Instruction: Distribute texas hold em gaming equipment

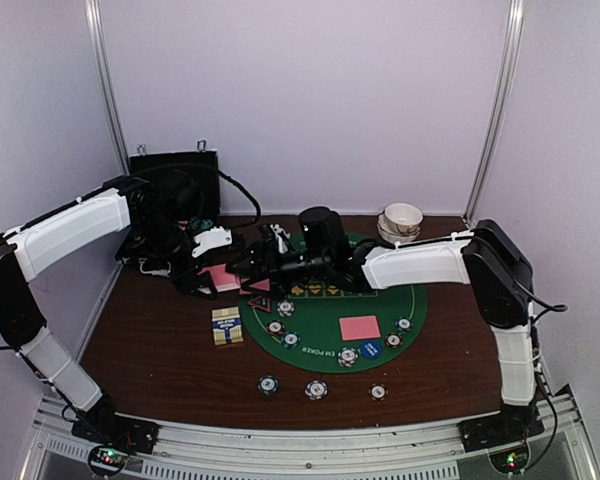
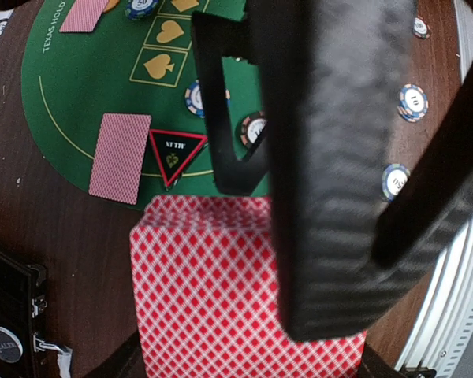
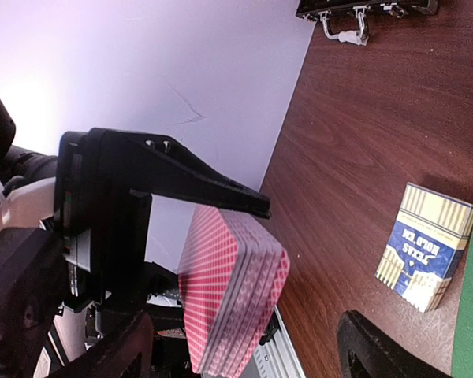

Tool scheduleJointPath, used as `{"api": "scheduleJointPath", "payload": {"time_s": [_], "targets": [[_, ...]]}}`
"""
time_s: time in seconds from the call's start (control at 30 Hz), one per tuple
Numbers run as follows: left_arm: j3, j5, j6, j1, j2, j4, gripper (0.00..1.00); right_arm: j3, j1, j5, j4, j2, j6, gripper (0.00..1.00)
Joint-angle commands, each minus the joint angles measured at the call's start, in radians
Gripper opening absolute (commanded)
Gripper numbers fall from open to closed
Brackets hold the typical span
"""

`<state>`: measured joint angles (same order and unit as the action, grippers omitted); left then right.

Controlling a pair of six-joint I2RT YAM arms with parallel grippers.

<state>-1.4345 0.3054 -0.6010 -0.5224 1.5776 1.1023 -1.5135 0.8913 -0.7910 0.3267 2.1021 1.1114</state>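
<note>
My left gripper [image 1: 215, 275] is shut on a deck of pink-backed cards [image 2: 209, 291] and holds it above the wood, left of the green mat [image 1: 330, 335]. My right gripper [image 1: 252, 268] is open; in the right wrist view its fingertips [image 3: 378, 354] stand wide on either side of the deck [image 3: 229, 291]. One right finger [image 2: 331, 157] crosses the deck's face. A single card [image 2: 120, 157] and the black-and-red triangular marker [image 2: 173, 153] lie on the mat. Another card [image 1: 359, 327], a blue disc [image 1: 370, 349] and striped chips [image 1: 316, 389] lie nearer the front.
A blue-and-cream card box [image 1: 227, 325] lies on the wood left of the mat, also in the right wrist view [image 3: 426, 244]. The black case [image 1: 175, 195] stands open at the back left. Stacked white bowls [image 1: 401, 222] sit at the back right.
</note>
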Motion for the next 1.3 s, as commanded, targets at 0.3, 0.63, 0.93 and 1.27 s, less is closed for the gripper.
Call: {"api": "scheduleJointPath", "payload": {"time_s": [0.3, 0.63, 0.93, 1.27], "targets": [[-0.027, 0.032, -0.02, 0.005, -0.031, 0.001, 0.0, -0.182, -0.002, -0.056, 0.08, 0.152, 0.111, 0.81], [-0.027, 0.03, -0.024, 0.005, -0.03, 0.003, 0.0, -0.272, 0.003, -0.106, 0.05, 0.231, 0.145, 0.74], [-0.028, 0.03, -0.026, 0.005, -0.03, 0.002, 0.0, -0.235, -0.021, -0.142, 0.041, 0.224, 0.138, 0.64], [-0.026, 0.023, -0.028, 0.005, -0.038, 0.003, 0.0, -0.131, -0.06, -0.149, 0.057, 0.136, 0.124, 0.55]]}}
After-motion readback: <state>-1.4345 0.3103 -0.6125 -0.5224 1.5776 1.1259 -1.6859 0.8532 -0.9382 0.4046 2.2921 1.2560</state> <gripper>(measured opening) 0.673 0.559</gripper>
